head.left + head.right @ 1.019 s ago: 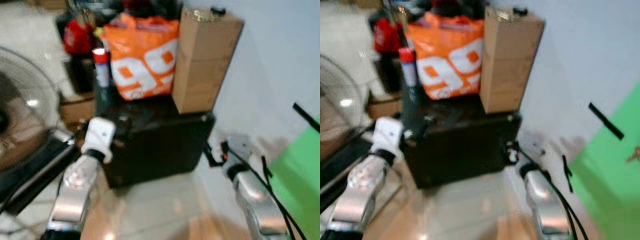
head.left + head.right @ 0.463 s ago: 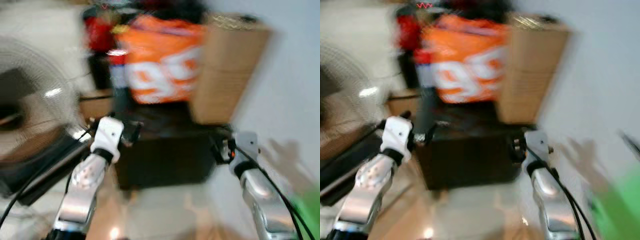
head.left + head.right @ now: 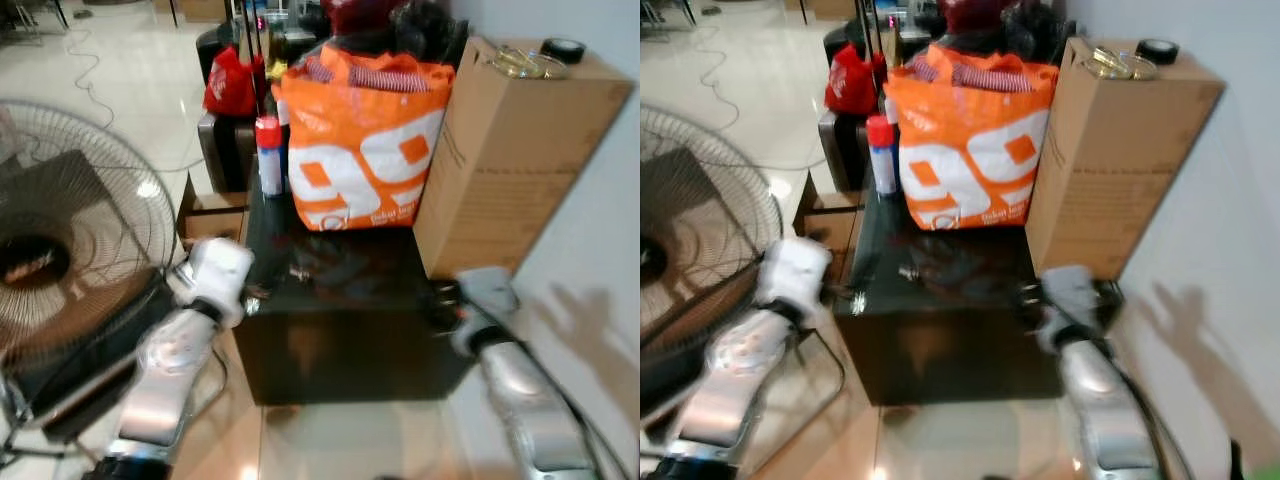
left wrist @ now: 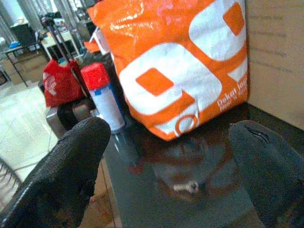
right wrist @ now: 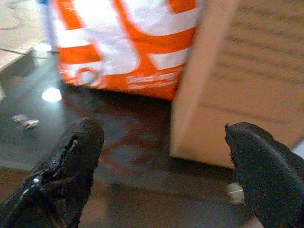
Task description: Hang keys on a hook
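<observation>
A small silvery key [image 4: 186, 186] lies flat on the glossy black table top [image 3: 380, 270], in front of the orange bag. It also shows as a small bright piece [image 5: 26, 122] in the right wrist view. My left gripper [image 4: 168, 156] is open, held at the table's front left corner, with the key ahead between its fingers [image 4: 71, 166] and apart from them. My right gripper [image 5: 164, 147] is open at the table's front right corner, facing the bag and the box. Neither holds anything.
An orange and white bag [image 3: 360, 150] and a tall cardboard box [image 3: 510, 160] stand at the back of the table. A spray can with a red cap [image 3: 268, 155] stands left of the bag. A floor fan [image 3: 70, 250] is on my left, a white wall [image 3: 590, 260] on my right.
The camera has swung and closed in on the black table, and the picture is sharp again. Both grippers now sit at the table's front corners.
</observation>
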`<state>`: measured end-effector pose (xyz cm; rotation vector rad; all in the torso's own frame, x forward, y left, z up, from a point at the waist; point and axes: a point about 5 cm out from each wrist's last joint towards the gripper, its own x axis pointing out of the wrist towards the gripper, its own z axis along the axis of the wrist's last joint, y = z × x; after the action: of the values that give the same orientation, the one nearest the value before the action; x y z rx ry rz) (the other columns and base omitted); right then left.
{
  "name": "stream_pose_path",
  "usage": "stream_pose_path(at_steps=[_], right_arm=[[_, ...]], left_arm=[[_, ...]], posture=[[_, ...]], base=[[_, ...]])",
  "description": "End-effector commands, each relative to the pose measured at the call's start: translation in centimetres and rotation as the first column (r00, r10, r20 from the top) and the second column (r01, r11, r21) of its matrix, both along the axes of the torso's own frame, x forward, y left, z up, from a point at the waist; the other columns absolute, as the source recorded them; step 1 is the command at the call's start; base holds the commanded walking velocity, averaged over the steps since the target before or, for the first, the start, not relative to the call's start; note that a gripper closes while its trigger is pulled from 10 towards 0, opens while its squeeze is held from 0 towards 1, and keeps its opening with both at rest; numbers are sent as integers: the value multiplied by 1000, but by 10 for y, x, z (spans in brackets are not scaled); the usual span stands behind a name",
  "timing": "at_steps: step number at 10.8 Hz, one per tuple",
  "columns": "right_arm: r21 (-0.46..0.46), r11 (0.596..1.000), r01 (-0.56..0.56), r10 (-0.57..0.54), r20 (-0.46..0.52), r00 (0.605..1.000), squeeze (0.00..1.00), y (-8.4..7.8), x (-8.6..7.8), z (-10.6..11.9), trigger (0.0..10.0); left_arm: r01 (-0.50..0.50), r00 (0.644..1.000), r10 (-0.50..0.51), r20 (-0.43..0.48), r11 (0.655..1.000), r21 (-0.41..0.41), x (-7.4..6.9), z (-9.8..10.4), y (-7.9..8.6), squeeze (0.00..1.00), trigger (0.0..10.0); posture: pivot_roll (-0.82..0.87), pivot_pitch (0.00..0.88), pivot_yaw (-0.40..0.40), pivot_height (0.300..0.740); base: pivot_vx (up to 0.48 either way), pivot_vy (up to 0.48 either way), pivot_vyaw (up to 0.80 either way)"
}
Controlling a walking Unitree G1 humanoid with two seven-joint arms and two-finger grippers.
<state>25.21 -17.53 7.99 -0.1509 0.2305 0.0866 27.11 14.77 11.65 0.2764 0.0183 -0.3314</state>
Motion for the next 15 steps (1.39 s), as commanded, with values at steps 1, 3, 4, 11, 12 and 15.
stream_pose_path(at_steps=[1, 3, 4, 11, 12, 15], right_arm=[[-11, 999, -40, 41, 18, 999, 1000, 10, 3, 5, 10000], [-29, 998, -55, 55, 12, 998, 1000, 9, 2, 4, 10000], [-32, 997, -73, 74, 8, 997, 1000, 9, 2, 3, 10000], [-186, 937, -296, 259, -197, 946, 1000, 3, 7, -20, 10000], [-197, 919, -342, 285, -267, 921, 478, 2, 7, -30, 10000], [-211, 882, -421, 337, -341, 878, 0, -2, 10, -38, 10000]], left_arm=[[-7, 1000, 7, -13, 1000, 7, 0, -1, 6, 0, 10000], [-5, 1000, 5, -17, 1000, -12, 0, -1, 3, 0, 10000], [-1, 1000, 1, -19, 1000, -13, -1, -1, 2, 0, 10000], [106, 990, -95, -100, 989, 106, -13, -14, 6, 0, 10000], [178, 979, -160, -128, 974, 138, -15, -19, 1, 0, 10000], [313, 939, -282, -195, 938, 152, -17, -29, -8, 0, 10000]], posture=[[-85, 0, 4, 740], [-84, 0, 2, 740], [-82, 0, 1, 740], [-61, 0, -16, 740], [-60, 0, -18, 740], [-68, 0, -24, 740]], base=[[409, 0, 0], [405, 0, 0], [409, 0, 0], [267, 0, 229], [0, 0, 0], [0, 0, 0]])
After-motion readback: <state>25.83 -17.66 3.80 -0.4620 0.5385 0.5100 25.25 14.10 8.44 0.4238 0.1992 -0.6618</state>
